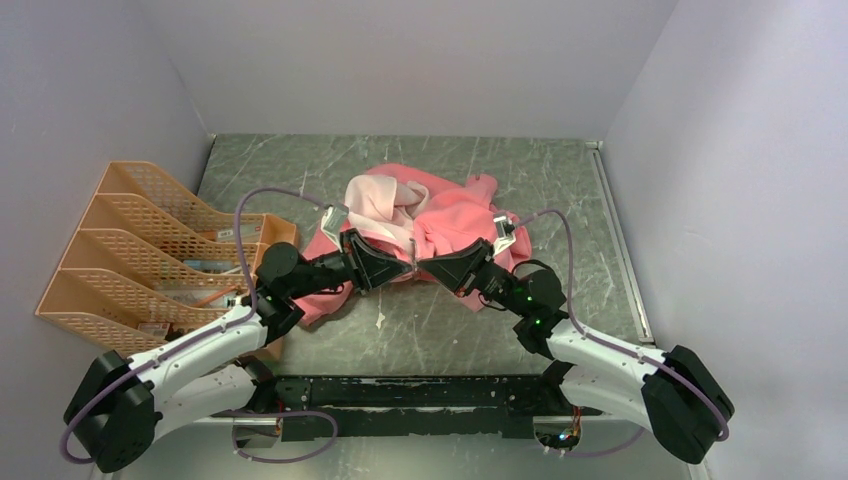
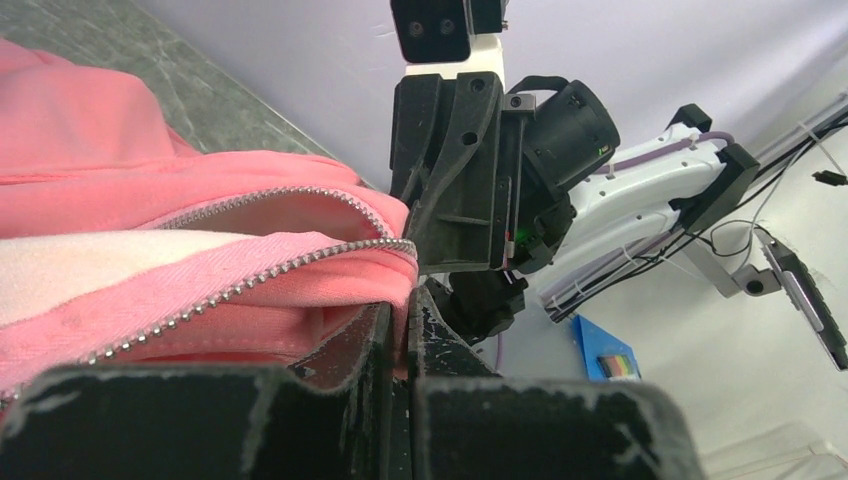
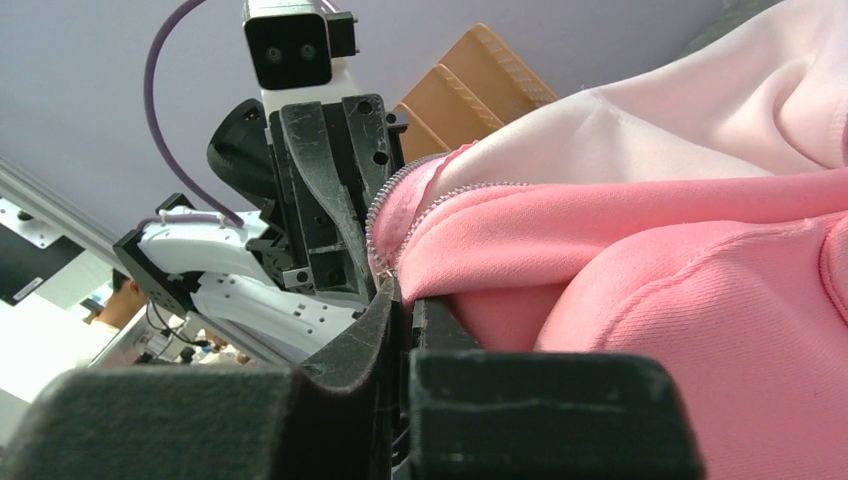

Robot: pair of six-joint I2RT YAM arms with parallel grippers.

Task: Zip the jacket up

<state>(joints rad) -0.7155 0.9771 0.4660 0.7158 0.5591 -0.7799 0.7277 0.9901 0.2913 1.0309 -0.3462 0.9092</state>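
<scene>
Claw tips meet at the front of the jacket (image 1: pixel 450 212) on the counter (image 1: pixel 570 190), left claw (image 2: pixel 400 322) and right claw (image 3: pixel 402 300) each clamped on one zipper (image 2: pixel 250 285) edge; hold both edges level and taut so the ends mate cleanly.

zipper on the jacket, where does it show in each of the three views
Top external: mid-picture, where the left hand and right hand meet on the jacket; teeth too small to see.
Left wrist: zipper slants from lower left up to centre.
Right wrist: zipper curves down left of centre.
Shared landmark: the pinched pink edge between both hands.
</scene>
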